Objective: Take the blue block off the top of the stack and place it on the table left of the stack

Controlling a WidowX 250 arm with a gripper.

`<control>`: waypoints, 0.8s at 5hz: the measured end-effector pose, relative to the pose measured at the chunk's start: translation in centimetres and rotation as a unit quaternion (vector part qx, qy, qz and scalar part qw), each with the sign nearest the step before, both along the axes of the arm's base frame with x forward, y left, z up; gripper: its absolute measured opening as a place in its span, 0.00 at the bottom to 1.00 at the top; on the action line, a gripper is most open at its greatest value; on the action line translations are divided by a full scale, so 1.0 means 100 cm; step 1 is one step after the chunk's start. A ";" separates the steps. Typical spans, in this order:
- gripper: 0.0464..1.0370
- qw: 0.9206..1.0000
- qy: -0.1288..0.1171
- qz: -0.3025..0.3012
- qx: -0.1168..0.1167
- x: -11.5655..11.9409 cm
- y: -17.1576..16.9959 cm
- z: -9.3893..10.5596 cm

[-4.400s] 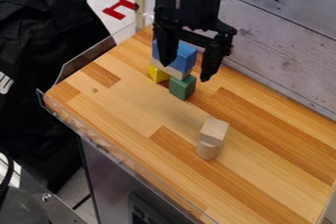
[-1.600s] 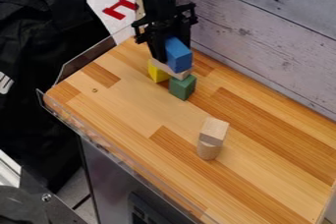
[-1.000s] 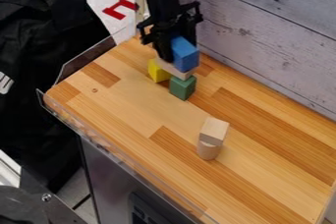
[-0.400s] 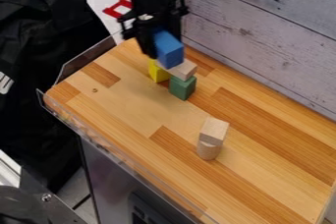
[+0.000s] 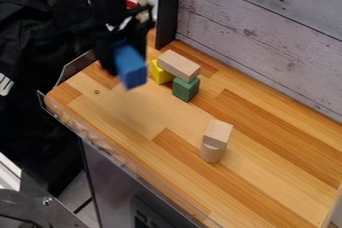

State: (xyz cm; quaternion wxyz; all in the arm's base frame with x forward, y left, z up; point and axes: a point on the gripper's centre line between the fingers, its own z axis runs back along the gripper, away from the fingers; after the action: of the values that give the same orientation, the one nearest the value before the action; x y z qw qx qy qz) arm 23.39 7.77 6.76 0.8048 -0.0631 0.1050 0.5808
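The black gripper (image 5: 123, 59) hangs over the far left of the wooden table, shut on a blue block (image 5: 131, 67) that is held in the air. To the right of it, a plain wooden plank block (image 5: 179, 65) lies like a bridge across a yellow block (image 5: 159, 73) and a green block (image 5: 186, 88). Nearer the middle of the table, a light wooden block (image 5: 218, 133) rests on top of a wooden cylinder (image 5: 212, 153).
A clear rim (image 5: 100, 145) runs along the table's left and front edge. Behind the table stands a grey plank wall (image 5: 267, 37), with a black post (image 5: 168, 9) at its left end. Black cloth (image 5: 40, 72) hangs beyond the left edge.
The gripper came down around the blue block on the plank, then took it off and carried it left. The plank, yellow and green blocks stayed in place.
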 end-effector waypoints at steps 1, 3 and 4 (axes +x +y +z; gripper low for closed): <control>0.54 1.000 0.004 0.000 -0.007 -0.022 -0.004 -0.015; 0.54 0.999 -0.009 0.008 -0.031 0.006 -0.007 -0.057; 0.54 0.999 -0.007 0.023 -0.026 0.022 -0.004 -0.068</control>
State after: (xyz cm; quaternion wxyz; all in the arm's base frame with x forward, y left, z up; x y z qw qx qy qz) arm 25.63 7.34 -0.06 0.7899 -0.0909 0.1129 0.5959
